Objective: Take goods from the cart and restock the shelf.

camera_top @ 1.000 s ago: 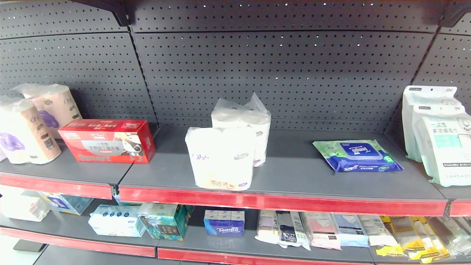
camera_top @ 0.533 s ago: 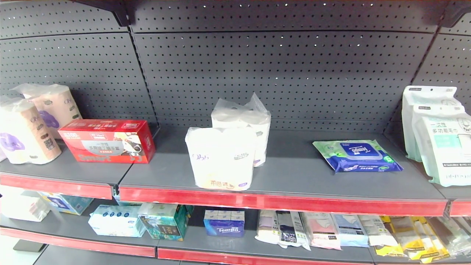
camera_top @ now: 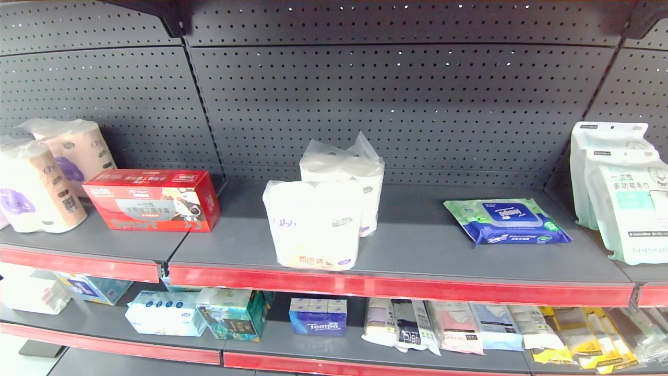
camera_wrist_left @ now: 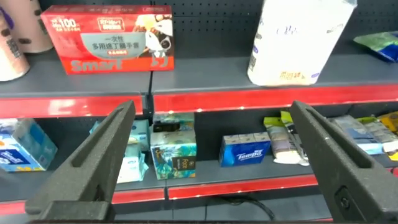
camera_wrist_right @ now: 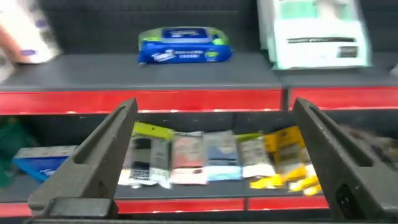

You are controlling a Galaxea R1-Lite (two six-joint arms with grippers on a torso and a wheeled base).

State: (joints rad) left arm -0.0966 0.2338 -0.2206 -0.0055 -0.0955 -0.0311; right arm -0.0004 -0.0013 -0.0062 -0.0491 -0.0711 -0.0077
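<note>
Closest to the wrist cameras, left tool [camera_wrist_left: 211, 111] has its fingers spread wide with nothing between them, level with the red front edge of the upper shelf [camera_top: 396, 287]. right tool [camera_wrist_right: 214, 107] is spread the same way and holds nothing, facing that shelf further right. Behind the tools, on the lower shelf [camera_top: 130, 342], sit a pale blue tissue pack [camera_top: 164, 313], a teal box [camera_top: 232, 313] just beside it, a dark blue tissue pack [camera_top: 318, 316] and a row of flat packets [camera_top: 449, 326]. Goods on the upper shelf: a white roll pack [camera_top: 313, 224] at the front edge, with a second roll pack [camera_top: 360, 172] touching it from behind. The red box [camera_top: 151, 199] lies left of them, apart, with tan roll packs [camera_top: 36, 193] at far left. The wet wipes pack [camera_top: 506, 220] lies flat to the right, well apart from the white rolls. White pouches [camera_top: 626, 203] stand upright at far right. The grey pegboard [camera_top: 396, 104] backs everything.
</note>
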